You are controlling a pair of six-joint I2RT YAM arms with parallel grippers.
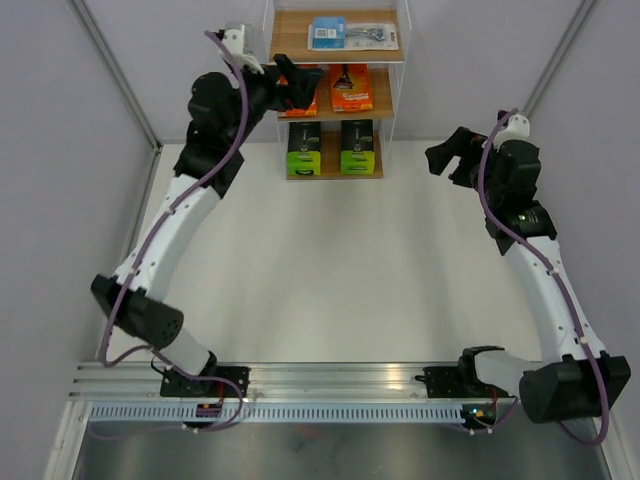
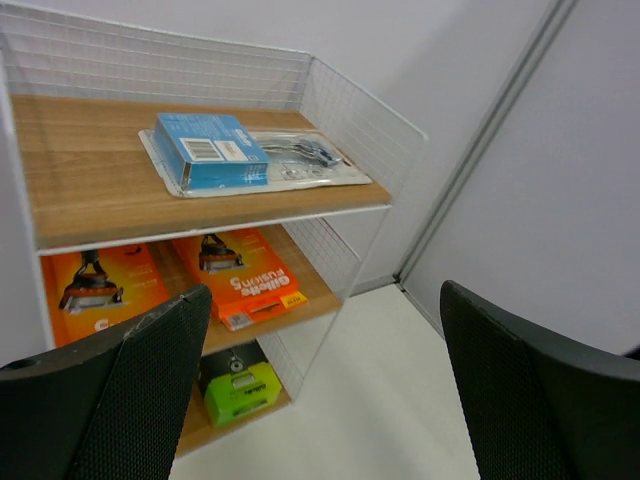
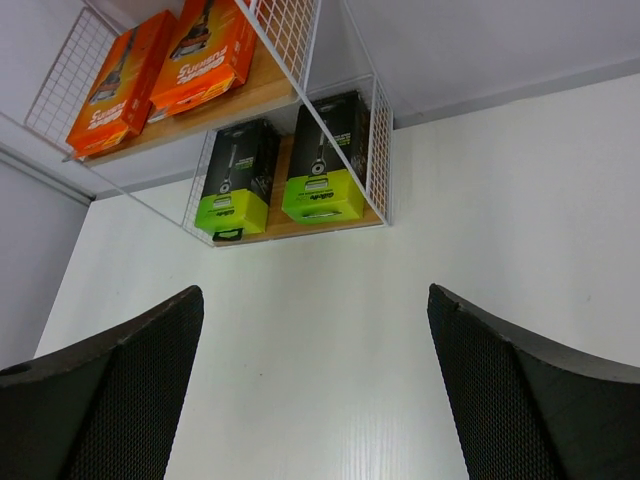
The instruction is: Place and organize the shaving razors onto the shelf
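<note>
The shelf (image 1: pixel 290 35) stands at the far middle of the table. A light blue razor pack (image 1: pixel 340 33) lies on its top board, two orange packs (image 1: pixel 352 88) on the middle board, and two green-and-black packs (image 1: pixel 304 150) on the bottom board. My left gripper (image 1: pixel 290 82) hovers open and empty at the shelf's left front and hides part of the left orange pack. In the left wrist view the blue pack (image 2: pixel 215 150) lies above the orange packs (image 2: pixel 240 275). My right gripper (image 1: pixel 450 160) hangs open and empty to the right of the shelf, with the green packs (image 3: pixel 325 165) ahead of it.
Grey walls close in the table on the left, right and back. A metal rail (image 1: pixel 330 385) with both arm bases runs along the near edge. The white tabletop (image 1: pixel 330 270) stretches between the arms and the shelf.
</note>
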